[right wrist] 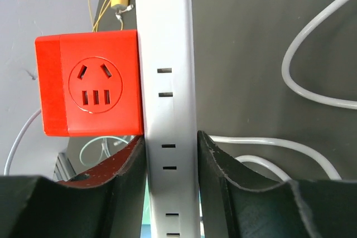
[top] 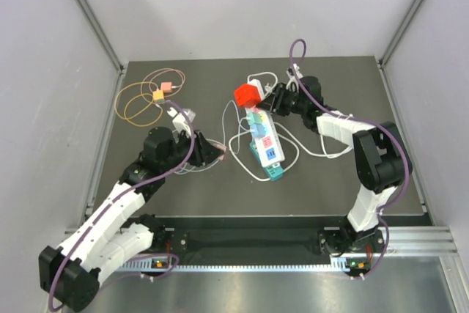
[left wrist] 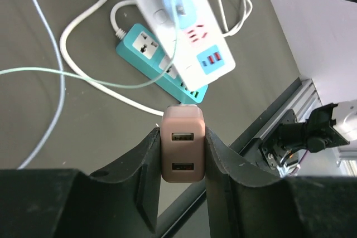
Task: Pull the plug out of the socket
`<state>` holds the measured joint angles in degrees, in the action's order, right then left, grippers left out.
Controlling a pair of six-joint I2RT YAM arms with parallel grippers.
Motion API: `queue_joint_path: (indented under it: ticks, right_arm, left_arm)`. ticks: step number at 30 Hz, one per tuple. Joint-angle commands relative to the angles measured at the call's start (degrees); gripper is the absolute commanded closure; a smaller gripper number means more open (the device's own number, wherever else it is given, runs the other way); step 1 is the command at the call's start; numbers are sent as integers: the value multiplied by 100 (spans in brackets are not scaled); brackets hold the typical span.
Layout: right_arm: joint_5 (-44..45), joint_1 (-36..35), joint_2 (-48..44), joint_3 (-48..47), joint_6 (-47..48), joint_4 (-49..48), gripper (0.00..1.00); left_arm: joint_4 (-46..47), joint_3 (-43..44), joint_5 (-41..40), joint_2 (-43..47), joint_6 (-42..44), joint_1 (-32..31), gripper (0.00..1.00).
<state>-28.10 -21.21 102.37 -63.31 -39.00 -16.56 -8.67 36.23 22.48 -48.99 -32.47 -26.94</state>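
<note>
Rose-brown USB charger (left wrist: 182,151) is clamped between the left fingers (left wrist: 142,176). It is held up over the table (top: 183,188) left of centre, well apart from both strips. It looks already out of its socket, though the prongs are not clear to see.

Right fingers (right wrist: 125,179) are pressed onto the two sides of the white power strip (right wrist: 166,110) at its far end. They sit just beside the red cube adapter (right wrist: 92,90), which is plugged on the strip's face. The strip is held up over mid-table toward the far edge, its near end overlapping the teal power strip (left wrist: 146,45).

Risks:
- **Charger slip:** the grip is on smooth side walls only, so a tug from any lead at its far tip could twist it or slip it out.
- **Cable snag:** the pale green cable (left wrist: 56,71) and white cord (right wrist: 318,93) loop loose around the strips. A left-arm move away could snag them and drag the strips.
- **Strip slide:** the right fingers pinch a narrow smooth body. If it slides, the strip could drop or swing and knock the red cube.
- **Tight access:** if the cube is the next plug, the right fingers so close to it leave little room.
</note>
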Motion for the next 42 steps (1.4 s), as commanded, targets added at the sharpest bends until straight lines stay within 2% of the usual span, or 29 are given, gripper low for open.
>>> queue_joint_path:
  ticks: [1, 4, 8, 9, 12, 16, 19, 22, 26, 31, 42]
  right_arm:
    - [-266, -41, -463, -103, -222, -981, 100]
    - [-467, 3, -498, -24, -318, -1156, 100]
    - [-705, 100, -577, 134, -450, -1446, 100]
    - [-723, 108, -595, 161, -476, -1473, 100]
    - [-855, 117, -630, 266, -538, -1631, 100]
    - [-1083, 117, -692, 442, -687, -1965, 100]
    - [-1303, 117, -753, 547, -880, -2290, 100]
    - [-1391, 117, -814, 644, -1029, -2492, 100]
    - [-1330, 117, -885, 776, -1328, -2659, 100]
    - [-1321, 73, -780, 925, -1785, -3081, 100]
    - [-1374, 12, -525, 917, -1979, -3284, 100]
  left_arm:
    - [-153, 402, 72, 486, 529, 4, 100]
    - [-591, 787, -242, 662, 916, 4, 100]
    - [-988, 1202, -1691, 689, 1286, 13, 100]
    - [-953, 1246, -2399, 681, 1330, 13, 100]
    - [-454, 1290, -3492, 497, 1375, 57, 100]
    - [513, 1465, -3917, -432, 1340, 303, 100]
    - [822, 1729, -3621, -1336, 1112, 820, 100]
    - [1384, 1931, -3103, -2181, 611, 1829, 100]
    - [1859, 2318, -2803, -3158, 311, 2463, 100]
    - [1904, 3100, -2512, -4379, 276, 2939, 100]
    - [1912, 4645, -2055, -6533, -312, 3704, 100]
